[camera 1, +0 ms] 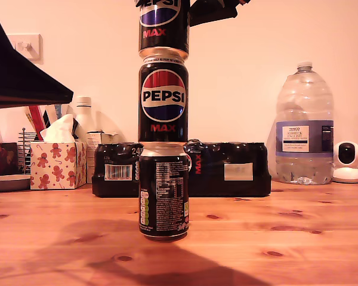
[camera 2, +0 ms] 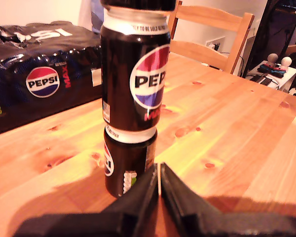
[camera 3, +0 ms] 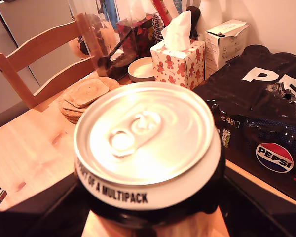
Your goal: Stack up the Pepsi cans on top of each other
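Three Pepsi cans in one upright column, nr front-middle of the tabletop (camera 1: 298, 250) in the exterior view. Bottom can (camera 1: 163, 192) stands on the wood, nutrition text facing the exterior cam. Middle can (camera 1: 163, 99) sits square on its rim, logo forward. Top can (camera 1: 163, 27) rests on the middle can, cut off by the frame's upper edge.

My second claw (camera 3: 153, 217): fingers pinching the top can (camera 3: 147, 143) low on its sides, silver lid and pull tab facing up at the wrist cam.

My first claw (camera 2: 159, 185): tips pressed together, holding nothing, low over the tabletop, just beside the bottom can (camera 2: 126, 165), not touching as far as I can tell.

Behind the stack: black shrink-wrapped multipack (camera 1: 227, 168). To the exterior view's left, gingerbread tissue box (camera 1: 58, 164); to its right, big water bottle (camera 1: 304, 128).
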